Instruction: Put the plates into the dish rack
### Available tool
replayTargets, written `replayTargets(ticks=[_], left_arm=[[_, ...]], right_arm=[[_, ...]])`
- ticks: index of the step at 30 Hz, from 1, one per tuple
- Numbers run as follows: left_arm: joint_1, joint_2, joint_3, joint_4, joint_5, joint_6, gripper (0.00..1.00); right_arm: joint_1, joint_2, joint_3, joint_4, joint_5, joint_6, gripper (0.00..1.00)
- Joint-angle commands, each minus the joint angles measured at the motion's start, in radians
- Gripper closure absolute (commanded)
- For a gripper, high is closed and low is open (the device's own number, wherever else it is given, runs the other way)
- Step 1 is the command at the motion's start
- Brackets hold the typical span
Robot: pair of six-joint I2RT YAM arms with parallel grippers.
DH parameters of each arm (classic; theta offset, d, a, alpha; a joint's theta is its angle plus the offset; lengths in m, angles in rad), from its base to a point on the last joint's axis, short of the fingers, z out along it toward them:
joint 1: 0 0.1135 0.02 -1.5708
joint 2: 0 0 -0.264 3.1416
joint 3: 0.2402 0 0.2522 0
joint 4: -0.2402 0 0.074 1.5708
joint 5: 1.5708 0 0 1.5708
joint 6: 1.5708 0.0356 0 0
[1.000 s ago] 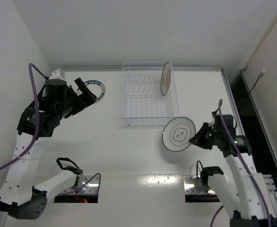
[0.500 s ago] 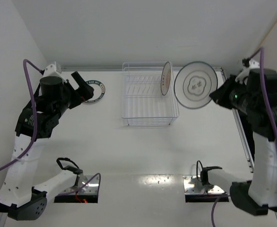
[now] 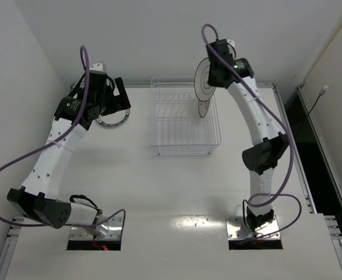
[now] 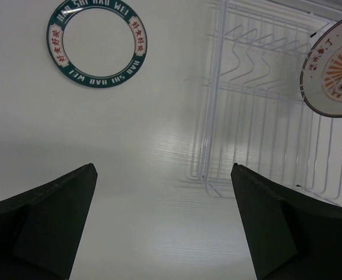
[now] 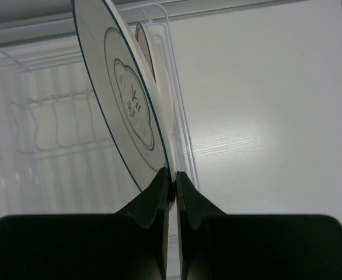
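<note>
Grey-ringed plate (image 5: 124,99) is held up on its edge over the dish rack (image 3: 182,125), its rim pinched tight by the right gripper (image 5: 172,175). The left gripper (image 4: 162,168) is spread wide apart.

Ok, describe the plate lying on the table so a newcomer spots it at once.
Find the wire dish rack at the table's far middle, then look left. The teal-rimmed plate lies flat there, alone in bearing lettering around its dark band; the sunburst plate and grey-ringed plate stand on edge at the rack.

Left arm (image 3: 48,157) reaches to the upper left, left gripper (image 4: 163,175) wide apart; right arm (image 3: 258,122) stretches to top centre, right gripper (image 5: 172,175) pinching a plate (image 5: 124,105)
</note>
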Motion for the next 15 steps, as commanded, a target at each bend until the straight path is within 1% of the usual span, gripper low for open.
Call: replayTargets(ticks=[1,2,3,4,6,8,9,13,15], left_arm=[[-0.007,-0.048,-0.016,0.004,-0.050,0.045,0.00],[-0.007,-0.048,-0.027,0.004,-0.069,0.059,0.00],[-0.007,-0.039,-0.039,0.004,-0.069,0.059,0.00],[-0.007,-0.020,-0.040,0.004,-0.087,0.059,0.00],[-0.007,0.004,-0.030,0.015,-0.087,0.059,0.00],[-0.007,0.042,0.000,0.015,-0.066,0.050,0.00],[-0.007,0.056,0.038,0.015,-0.066,0.041,0.00],[-0.007,0.098,0.086,0.015,-0.055,0.051,0.00],[-0.007,0.107,0.086,0.015,-0.066,0.051,0.00]], right_arm=[[0.076,-0.011,0.029,0.133,0.278,-0.084,1.00],[0.096,0.002,0.019,0.166,0.327,-0.100,1.00],[0.105,0.022,0.019,0.177,0.347,-0.132,1.00],[0.105,0.070,0.039,0.177,0.367,-0.132,1.00],[0.116,0.108,0.062,0.187,0.407,-0.155,1.00],[0.116,0.159,0.090,0.200,0.460,-0.169,1.00],[0.116,0.176,0.099,0.210,0.488,-0.181,1.00],[0.107,0.229,0.099,0.228,0.487,-0.190,1.00],[0.107,0.259,0.090,0.237,0.476,-0.190,1.00]])
